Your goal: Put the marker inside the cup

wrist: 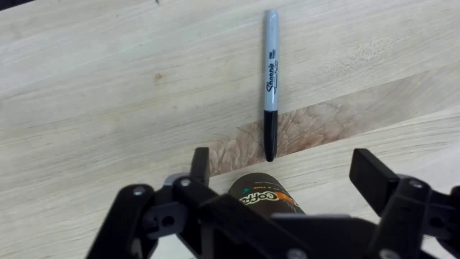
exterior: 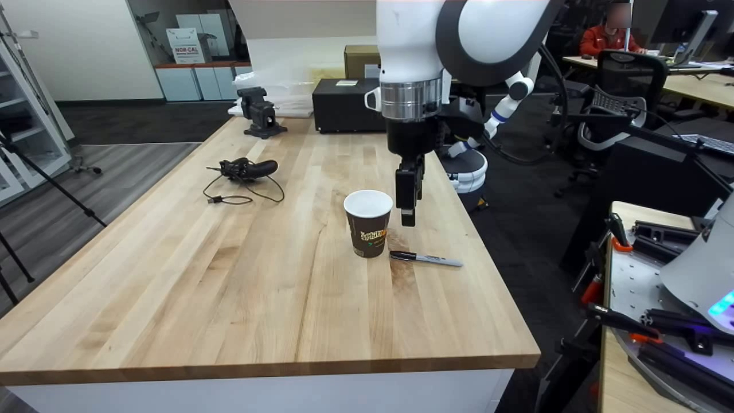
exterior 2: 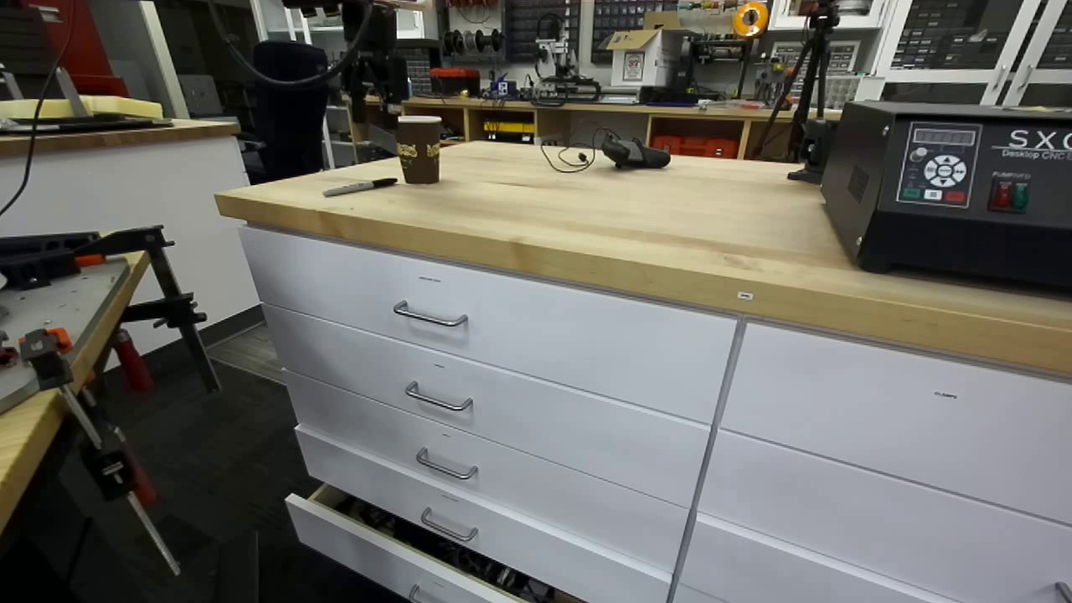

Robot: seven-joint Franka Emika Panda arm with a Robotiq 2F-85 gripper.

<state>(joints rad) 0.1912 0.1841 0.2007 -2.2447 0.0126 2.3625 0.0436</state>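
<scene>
On the wooden tabletop (exterior: 246,298), just beside the upright cup (exterior: 369,225), we find the marker (wrist: 271,85) lying flat, its black cap (wrist: 270,133) toward the cup. Our gripper (wrist: 284,169) hangs above, jaws wide apart, holding nothing. We expect the marker to be light and stiff, hard to damage, though its smooth barrel (wrist: 272,61) may slip or roll; we do best to pinch it squarely across the middle, clear of the cup, which could easily tip.
</scene>
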